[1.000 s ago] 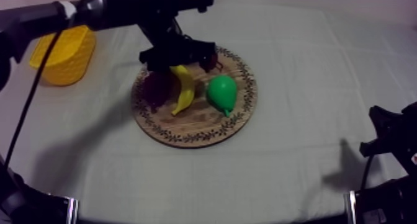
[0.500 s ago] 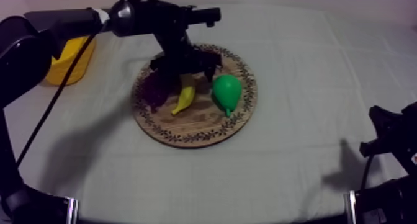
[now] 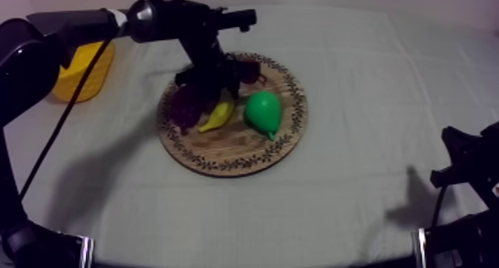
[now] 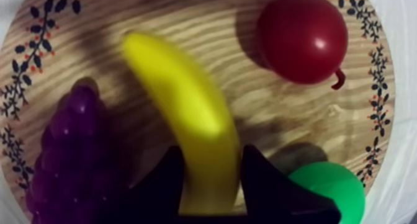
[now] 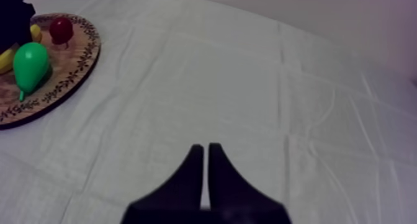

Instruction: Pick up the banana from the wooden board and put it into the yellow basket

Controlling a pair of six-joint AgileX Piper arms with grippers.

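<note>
Banana has swung sideways on the wooden board, because the left jaws now squeeze its end (right jaws rest, pressed together); yellow basket comes next.

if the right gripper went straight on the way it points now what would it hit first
Probably nothing: the right gripper, jaws together, points along the bare cloth, and the wooden board lies off that line. The way looks free, though depth is unclear.

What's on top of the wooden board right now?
A bunch of grapes, a pear and a small red fruit lie on the wooden board. The left end effector is shut on the banana there, hiding its near end.
</note>
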